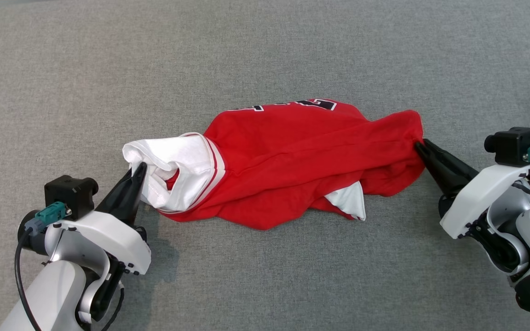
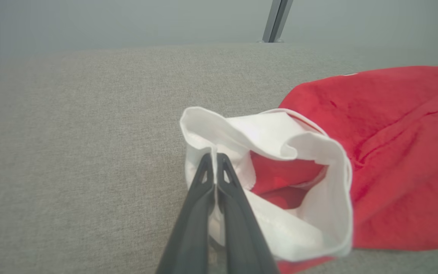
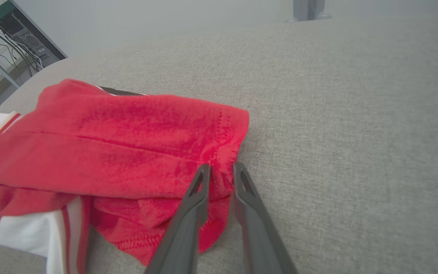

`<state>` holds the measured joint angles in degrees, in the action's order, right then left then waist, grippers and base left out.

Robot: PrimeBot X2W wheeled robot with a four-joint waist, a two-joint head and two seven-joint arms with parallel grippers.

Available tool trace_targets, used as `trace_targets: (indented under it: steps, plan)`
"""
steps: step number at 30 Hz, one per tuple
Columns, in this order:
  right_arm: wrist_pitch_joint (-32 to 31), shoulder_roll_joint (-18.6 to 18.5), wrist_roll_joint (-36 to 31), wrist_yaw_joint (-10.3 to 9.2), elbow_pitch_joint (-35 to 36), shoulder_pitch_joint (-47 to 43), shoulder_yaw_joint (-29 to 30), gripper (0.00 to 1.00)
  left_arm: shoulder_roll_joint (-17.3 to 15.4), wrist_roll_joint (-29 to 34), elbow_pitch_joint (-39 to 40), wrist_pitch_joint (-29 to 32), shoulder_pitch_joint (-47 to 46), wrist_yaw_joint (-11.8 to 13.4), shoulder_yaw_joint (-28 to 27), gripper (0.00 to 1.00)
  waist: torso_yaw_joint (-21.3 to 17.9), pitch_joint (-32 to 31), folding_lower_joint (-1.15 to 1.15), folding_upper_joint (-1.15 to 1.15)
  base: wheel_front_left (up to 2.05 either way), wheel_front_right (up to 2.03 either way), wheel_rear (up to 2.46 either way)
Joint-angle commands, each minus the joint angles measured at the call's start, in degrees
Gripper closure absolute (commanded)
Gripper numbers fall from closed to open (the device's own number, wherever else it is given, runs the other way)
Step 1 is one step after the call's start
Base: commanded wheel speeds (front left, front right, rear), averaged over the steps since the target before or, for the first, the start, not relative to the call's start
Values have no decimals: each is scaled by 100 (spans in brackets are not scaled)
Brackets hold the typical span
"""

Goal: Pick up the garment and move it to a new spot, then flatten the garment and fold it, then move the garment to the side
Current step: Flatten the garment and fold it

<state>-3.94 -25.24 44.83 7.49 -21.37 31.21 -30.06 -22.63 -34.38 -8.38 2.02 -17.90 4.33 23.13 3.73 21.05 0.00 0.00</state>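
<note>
The garment (image 1: pixel 292 156), a red jersey with white sleeves, lies bunched in a long heap across the middle of the grey counter (image 1: pixel 265 46), stretched between the two arms. The left pincer (image 1: pixel 138 168) is closed tight on the rim of the white sleeve (image 1: pixel 177 161); from its own wrist you can see a thin fold of white cloth nipped between the fingertips. The right pincer (image 1: pixel 419 145) sits at the far end with its jaws partway apart, astride the red hem (image 3: pixel 222 125). Cloth fills the gap, but I can't tell whether it bites yet. To my eye this is the grasp before the lift. To do it well, the right side should have a firm hold on the full thickness of the hem, not just the top layer, before either arm rises. Then both should lift together and evenly, keeping the cloth lightly taut between them so the thin pinch on the sleeve doesn't slip out.
</note>
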Motion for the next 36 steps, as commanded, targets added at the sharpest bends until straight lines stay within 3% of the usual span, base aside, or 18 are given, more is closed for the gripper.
trace_targets:
  steps: [1, 9, 14, 19, 26, 36]
  plan:
    - [55, -73, 77, 0, 13, 66, -39, 100, -14, -6, -24, -37, -74, -19, -13, 100, -5, -5, 0, 0, 0, 0, 0]
    - [452, -354, 442, 0, 247, 26, -170, 100, -57, -6, -16, -266, -69, 1, -95, 100, -99, -157, 0, 0, 0, 0, 0]
    - [786, -443, 601, 0, 601, -128, 114, 100, -145, 63, 329, -347, -93, 61, -150, 100, -188, -415, 0, 0, 0, 0, 0]
    - [978, -552, 628, 0, 1284, -355, 641, 100, -331, 70, 1161, -235, -183, 168, -285, 100, -305, -757, 0, 0, 0, 0, 0]
    - [675, -585, 392, 0, 2104, -577, 1557, 100, -570, 20, 2098, -17, -441, 352, -609, 100, -396, -1104, 0, 0, 0, 0, 0]
    - [-280, -300, 115, 0, 3207, -615, 2593, 100, -897, 257, 3052, 330, -1263, 418, -816, 100, -458, -1329, 0, 0, 0, 0, 0]
